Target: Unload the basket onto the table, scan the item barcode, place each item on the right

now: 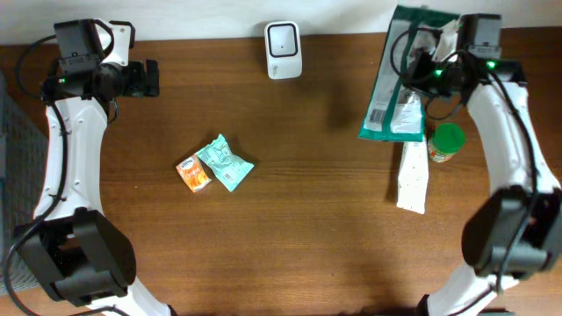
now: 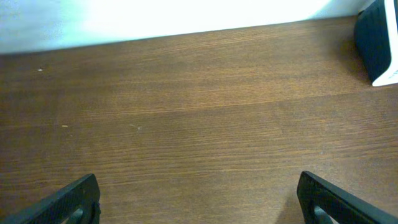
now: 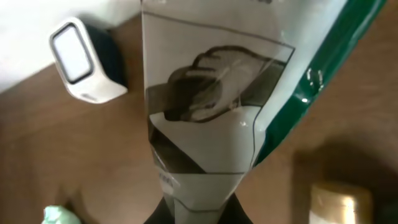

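Two small packets lay left of the table's middle, touching each other: an orange packet (image 1: 193, 173) and a teal packet (image 1: 225, 162) just to its right. Well apart from them, on the right side, a long white pouch (image 1: 413, 178) lay lengthwise, and a green-lidded jar (image 1: 446, 143) stood just beside its upper end.

Farther back on that side, the right gripper (image 1: 420, 77) was clenched on the green bag (image 1: 386, 105), the item to be scanned. In the right wrist view the bag's pale printed panel (image 3: 205, 124) filled the middle of the frame, pinched at the bottom between the closed fingers. A blurred yellowish shape (image 3: 342, 202) at the lower right was possibly the white pouch's cap.

On the opposite side, the left gripper (image 1: 145, 79) hovered over bare wood with its jaws spread wide and nothing between them; only its two dark fingertips (image 2: 68, 202) showed at the bottom of its own camera.

Farthest back, the white scanner (image 1: 284, 50) stood at the middle of the table's rear edge, between the two arms and well apart from the bag.
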